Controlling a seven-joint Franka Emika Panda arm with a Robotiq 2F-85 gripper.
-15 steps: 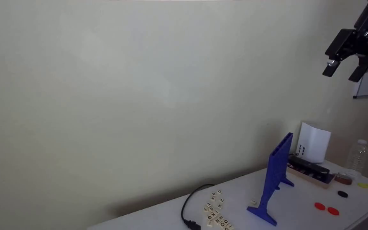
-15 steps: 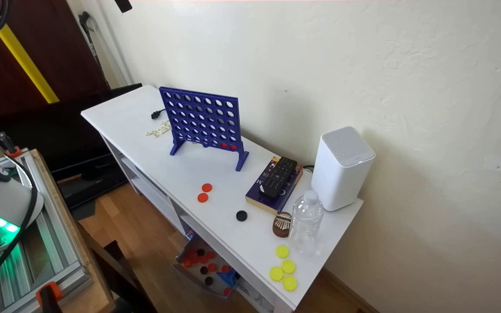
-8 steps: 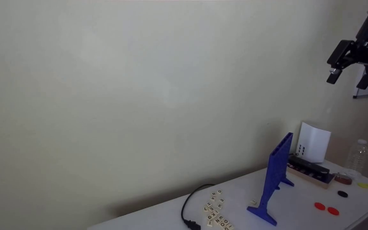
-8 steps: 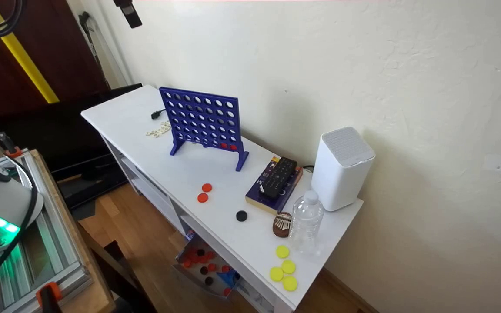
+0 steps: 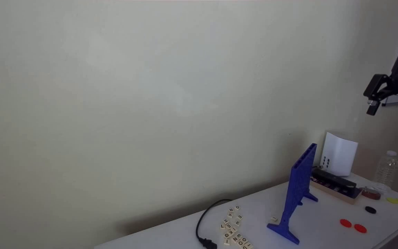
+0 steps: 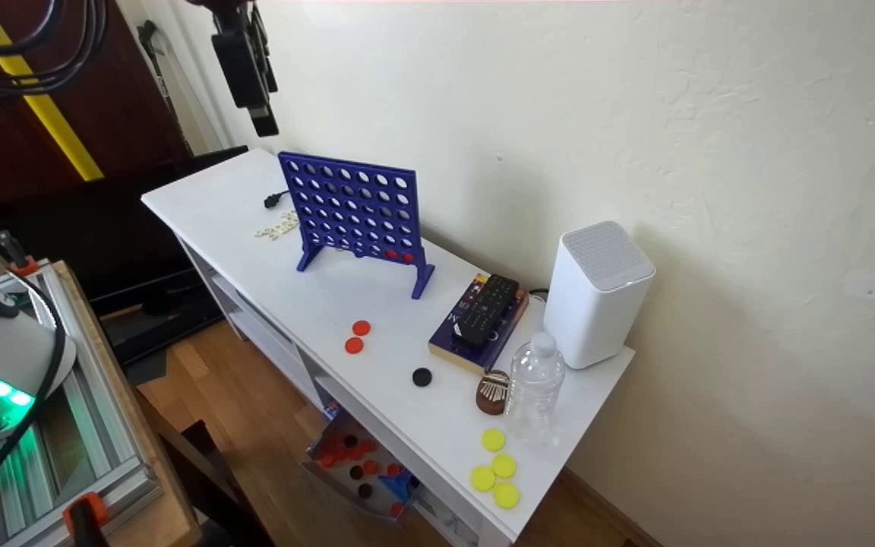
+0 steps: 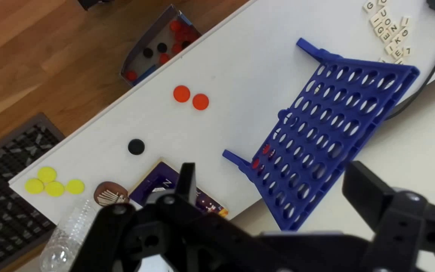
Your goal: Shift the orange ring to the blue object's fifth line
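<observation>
Jaws are held spread high above the tabletop, nothing gripped, presumably so something slim can be straddled. Below, the blue rack is stood upright, slotted top facing up, seemingly so pieces can be dropped in. Apart on the tabletop, an orange disc is laid flat just beside its twin, either perhaps the ring meant.

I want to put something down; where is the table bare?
Bare patches lie between the blue rack and the two orange discs, and between the letter tiles and the table edge away from the wall. It is crowded where the book, thumb piano, bottle, white box and yellow discs gather.
</observation>
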